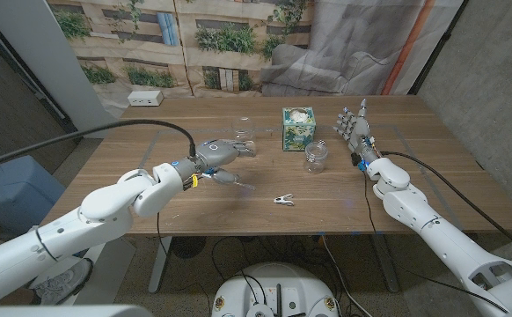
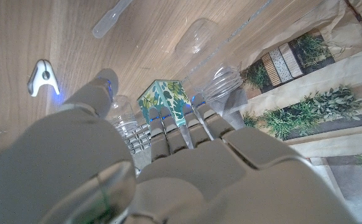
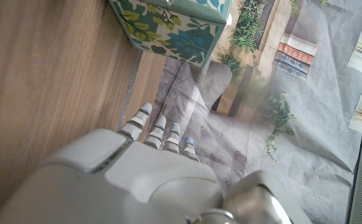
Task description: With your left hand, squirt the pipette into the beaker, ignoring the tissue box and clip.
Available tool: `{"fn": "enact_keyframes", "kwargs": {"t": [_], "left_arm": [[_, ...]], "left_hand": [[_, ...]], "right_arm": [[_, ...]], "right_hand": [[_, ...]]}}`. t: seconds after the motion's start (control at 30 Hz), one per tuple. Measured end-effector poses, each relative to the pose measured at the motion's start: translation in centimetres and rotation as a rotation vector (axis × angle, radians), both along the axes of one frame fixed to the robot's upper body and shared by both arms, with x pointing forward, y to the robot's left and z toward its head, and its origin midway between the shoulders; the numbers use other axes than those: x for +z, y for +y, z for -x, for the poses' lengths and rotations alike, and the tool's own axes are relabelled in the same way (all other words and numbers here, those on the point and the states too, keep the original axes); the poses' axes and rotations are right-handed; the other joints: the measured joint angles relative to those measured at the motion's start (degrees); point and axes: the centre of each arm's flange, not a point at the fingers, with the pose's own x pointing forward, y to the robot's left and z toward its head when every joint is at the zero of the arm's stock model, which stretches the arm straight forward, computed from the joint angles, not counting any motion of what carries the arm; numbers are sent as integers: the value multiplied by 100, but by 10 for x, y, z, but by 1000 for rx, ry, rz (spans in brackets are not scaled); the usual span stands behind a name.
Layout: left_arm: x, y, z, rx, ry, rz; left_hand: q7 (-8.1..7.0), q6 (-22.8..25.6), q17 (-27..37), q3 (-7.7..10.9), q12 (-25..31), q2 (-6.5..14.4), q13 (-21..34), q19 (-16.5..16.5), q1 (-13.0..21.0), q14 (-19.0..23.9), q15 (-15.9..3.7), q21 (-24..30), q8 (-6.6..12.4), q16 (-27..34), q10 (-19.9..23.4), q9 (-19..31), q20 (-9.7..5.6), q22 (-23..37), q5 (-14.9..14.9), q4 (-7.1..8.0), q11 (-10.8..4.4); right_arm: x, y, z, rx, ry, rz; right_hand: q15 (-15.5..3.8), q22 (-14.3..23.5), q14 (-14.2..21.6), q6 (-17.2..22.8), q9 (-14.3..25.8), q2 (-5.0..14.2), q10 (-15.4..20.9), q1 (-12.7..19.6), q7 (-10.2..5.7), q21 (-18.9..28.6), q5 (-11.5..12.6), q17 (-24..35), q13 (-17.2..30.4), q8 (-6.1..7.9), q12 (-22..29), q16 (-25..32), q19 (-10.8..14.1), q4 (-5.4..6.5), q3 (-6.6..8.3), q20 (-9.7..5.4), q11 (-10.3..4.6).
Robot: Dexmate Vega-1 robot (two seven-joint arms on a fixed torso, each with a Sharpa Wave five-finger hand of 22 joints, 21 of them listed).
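Right now the left hand (image 1: 219, 151) hovers with fingers spread, holding nothing — the pipette (image 1: 231, 183) lies on the table just under it, near the middle. A clumsy grab could roll it toward the clip (image 1: 282, 200), or squeeze it before reaching the beaker (image 1: 316, 157).

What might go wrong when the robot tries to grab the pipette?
The pipette lies loose on the table, apart from the left hand. The fingers might nudge it toward the clip. The beaker stands near the tissue box, so reaching in might bump either.
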Motion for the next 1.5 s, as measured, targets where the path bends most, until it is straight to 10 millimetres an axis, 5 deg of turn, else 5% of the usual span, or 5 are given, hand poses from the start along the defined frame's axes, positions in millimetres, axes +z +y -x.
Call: {"fn": "enact_keyframes", "kwargs": {"t": [0.4, 0.7, 1.13, 1.5], "left_arm": [[-3, -17, 2, 55, 13, -78], [-2, -29, 1, 97, 12, -104], [-4, -44, 0, 128, 29, -102], [-10, -49, -1, 183, 31, -106]], "left_hand": [[-11, -11, 0, -67, 0, -22, -1, -106, 83, -24, 25, -3, 0, 0, 112, 15, 105, 0, 0, 17, -10], [4, 66, 29, -218, 27, -15, -1, -573, 242, -21, 22, -77, -45, 0, 381, 11, 246, 0, 0, 44, 54], [228, 414, 28, -381, 66, -14, -15, -435, 332, 189, 24, 15, 6, 67, 810, 11, 195, -1, 0, 65, 29], [265, 638, 12, -467, 66, 1, -43, -367, 452, 184, 0, 58, 5, 67, 921, 11, 494, -1, 0, 72, 41]], "right_arm": [[0, 0, 0, -1, 0, -1], [0, 0, 0, -1, 0, -1], [0, 0, 0, -1, 0, -1], [0, 0, 0, -1, 0, -1]], "right_hand": [[0, 0, 0, 0, 0, 0, 0, 0, 0, 0, 0, 0, 5, 0, 0, 0, 0, 0, 0, 0, 0], [0, 0, 0, 0, 0, 0, 0, 0, 0, 0, 0, 0, -12, 0, 0, 0, 0, 0, 0, 0, 0], [0, 0, 0, 0, 0, 0, 0, 0, 0, 0, 0, 0, -11, 0, 0, 0, 0, 0, 0, 0, 0], [0, 0, 0, 0, 0, 0, 0, 0, 0, 0, 0, 0, -11, 0, 0, 0, 0, 0, 0, 0, 0]]}}
